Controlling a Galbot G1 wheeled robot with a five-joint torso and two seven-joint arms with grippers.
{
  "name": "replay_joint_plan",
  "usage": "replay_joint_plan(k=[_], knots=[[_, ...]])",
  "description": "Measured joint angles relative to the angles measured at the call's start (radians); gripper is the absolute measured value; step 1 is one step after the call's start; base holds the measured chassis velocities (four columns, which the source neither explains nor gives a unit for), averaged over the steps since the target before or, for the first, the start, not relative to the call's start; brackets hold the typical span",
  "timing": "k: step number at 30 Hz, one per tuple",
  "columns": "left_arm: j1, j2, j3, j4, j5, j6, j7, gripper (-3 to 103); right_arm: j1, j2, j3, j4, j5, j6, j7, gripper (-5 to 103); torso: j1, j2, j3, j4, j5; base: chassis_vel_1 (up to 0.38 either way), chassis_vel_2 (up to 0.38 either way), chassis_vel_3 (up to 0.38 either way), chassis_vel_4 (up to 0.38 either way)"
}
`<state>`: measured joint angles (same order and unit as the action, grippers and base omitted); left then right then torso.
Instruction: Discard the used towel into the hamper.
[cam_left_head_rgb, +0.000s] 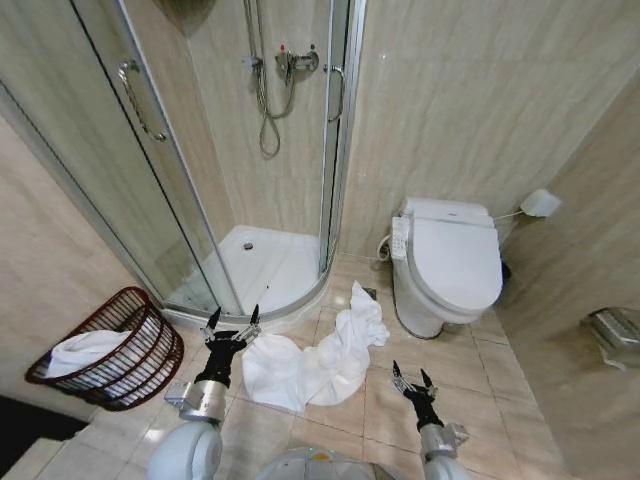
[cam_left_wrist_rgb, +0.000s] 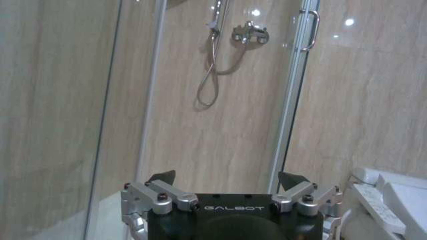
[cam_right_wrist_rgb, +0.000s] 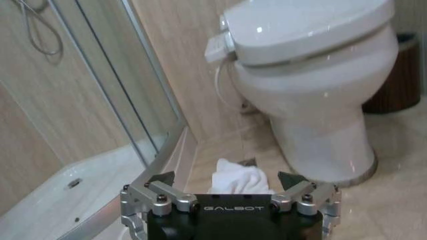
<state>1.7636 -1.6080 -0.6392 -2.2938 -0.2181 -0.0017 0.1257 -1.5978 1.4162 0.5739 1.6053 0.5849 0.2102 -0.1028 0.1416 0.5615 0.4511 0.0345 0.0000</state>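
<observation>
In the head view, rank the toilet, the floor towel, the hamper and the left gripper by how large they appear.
1. Toilet and towel on the floor: they cover similar areas, so I would not rank one above the other.
2. Hamper, a little smaller, tilted against the wall on the left.
3. Left gripper, open, beside the towel, smallest.

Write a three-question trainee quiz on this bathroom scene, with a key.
1. True or false: the crumpled white towel lies on the tiled floor between the shower and the white toilet.
2. The round reddish-brown wicker hamper sits on which side of the robot? A left, B right.
3. What already lies inside the hamper?

Key: 1 true. 2 A. 3 white cloth. Both the left tool and right tool are open and empty.
</observation>
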Motion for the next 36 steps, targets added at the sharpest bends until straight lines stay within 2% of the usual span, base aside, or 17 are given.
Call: replay_joint_plan(k=[7,10,12,19,21,22,25,26,29,36], knots=[[0.000,0.000,0.000,0.000,0.000,0.000,0.000,100,0.036,-0.023,-0.027,-0.004,0.030,-0.073,0.026,100,-0.011,-0.024,-0.013,0.0001,-0.0001,0.000,0.000,0.000,0.000],[0.000,0.000,0.000,0.000,0.000,0.000,0.000,100,0.083,-0.054,-0.053,-0.047,0.031,-0.156,0.037,100,-0.019,-0.042,-0.024,0.0003,0.0000,0.000,0.000,0.000,0.000],[0.000,0.000,0.000,0.000,0.000,0.000,0.000,100,0.099,-0.067,-0.060,-0.067,0.022,-0.183,0.037,100,-0.021,-0.049,-0.028,0.0002,0.0001,0.000,0.000,0.000,0.000],[0.000,0.000,0.000,0.000,0.000,0.000,0.000,100,0.133,-0.146,-0.102,-0.116,-0.037,-0.262,-0.003,100,-0.031,-0.075,-0.043,0.0001,0.0000,0.000,0.000,0.000,0.000],[0.000,0.000,0.000,0.000,0.000,0.000,0.000,100,0.138,-0.167,-0.121,-0.121,-0.058,-0.280,-0.044,100,-0.034,-0.084,-0.049,0.0001,0.0001,0.000,0.000,0.000,0.000],[0.000,0.000,0.000,0.000,0.000,0.000,0.000,100,0.138,-0.167,-0.121,-0.121,-0.058,-0.280,-0.044,100,-0.034,-0.084,-0.049,0.0001,0.0001,0.000,0.000,0.000,0.000],[0.000,0.000,0.000,0.000,0.000,0.000,0.000,100,0.144,-0.184,-0.147,-0.125,-0.137,-0.279,-0.180,100,-0.040,-0.098,-0.057,0.0001,-0.0001,0.000,0.000,0.000,0.000],[0.000,0.000,0.000,0.000,0.000,0.000,0.000,100,0.144,-0.184,-0.147,-0.125,-0.137,-0.279,-0.180,100,-0.040,-0.098,-0.057,0.0001,-0.0001,0.000,0.000,0.000,0.000],[0.000,0.000,0.000,0.000,0.000,0.000,0.000,100,0.153,-0.189,-0.170,-0.152,-0.246,-0.246,-0.213,100,-0.047,-0.113,-0.066,0.0001,0.0000,0.000,0.000,0.000,0.000],[0.000,0.000,0.000,0.000,0.000,0.000,0.000,100,0.184,-0.204,-0.212,-0.216,-0.319,-0.205,-0.225,100,-0.056,-0.136,-0.080,0.0001,0.0000,0.000,0.000,0.000,0.000]])
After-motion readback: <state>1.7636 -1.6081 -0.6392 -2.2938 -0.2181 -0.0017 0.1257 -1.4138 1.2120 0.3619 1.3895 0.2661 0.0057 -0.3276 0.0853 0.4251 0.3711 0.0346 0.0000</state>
